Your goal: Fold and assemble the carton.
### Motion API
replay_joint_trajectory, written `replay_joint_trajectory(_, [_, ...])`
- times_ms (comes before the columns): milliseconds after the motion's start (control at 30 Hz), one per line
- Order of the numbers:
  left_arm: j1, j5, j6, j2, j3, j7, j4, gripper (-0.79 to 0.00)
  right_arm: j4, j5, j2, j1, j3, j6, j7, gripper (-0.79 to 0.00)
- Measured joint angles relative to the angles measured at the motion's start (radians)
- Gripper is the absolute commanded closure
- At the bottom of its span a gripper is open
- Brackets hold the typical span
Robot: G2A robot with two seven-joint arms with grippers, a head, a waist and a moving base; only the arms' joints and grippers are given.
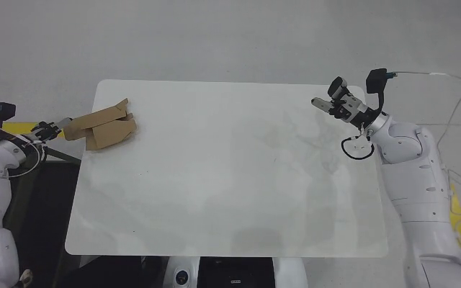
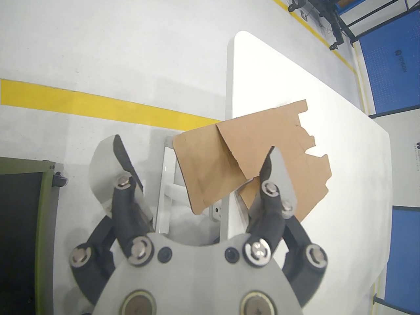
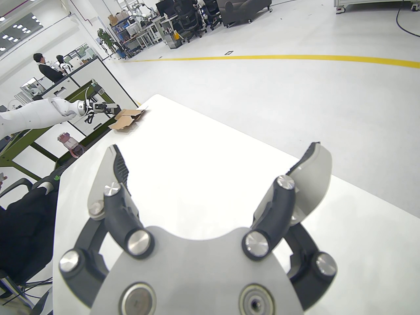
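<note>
A brown cardboard carton (image 1: 106,127), partly folded and flattish, lies at the table's far left corner, with one flap sticking out past the left edge. My left gripper (image 1: 49,131) hangs just off that edge, level with the flap. In the left wrist view the carton (image 2: 249,155) lies ahead of my left gripper (image 2: 193,149), whose fingers are spread wide and hold nothing. My right gripper (image 1: 325,105) hovers over the table's far right side, open and empty. From the right wrist view the carton (image 3: 126,120) sits far off beyond my right gripper (image 3: 215,152).
The white table (image 1: 230,180) carries nothing besides the carton. A dark green frame (image 3: 39,139) stands beside the table's left edge, with a pink-capped bottle (image 3: 69,144) near it. Yellow floor lines run around the work area.
</note>
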Motion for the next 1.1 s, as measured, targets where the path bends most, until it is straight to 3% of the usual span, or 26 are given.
replay_joint_trajectory(400, [0.003, -0.001, -0.031, 0.005, 0.001, -0.007, -0.003, -0.785, 0.0, 0.0, 0.0, 0.0, 0.0, 0.0, 0.0, -0.785])
replay_joint_trajectory(567, [0.044, -0.018, 0.014, 0.003, 0.0, 0.01, -0.041, -0.785, 0.0, 0.0, 0.0, 0.0, 0.0, 0.0, 0.0, -0.785])
replay_joint_trajectory(733, [0.068, -0.152, 0.063, -0.005, -0.026, -0.108, -0.035, -0.785, 0.0, 0.0, 0.0, 0.0, 0.0, 0.0, 0.0, -0.785])
replay_joint_trajectory(1100, [0.106, -0.378, 0.167, -0.031, -0.057, -0.246, -0.05, -0.785, 0.0, 0.0, 0.0, 0.0, 0.0, 0.0, 0.0, -0.785])
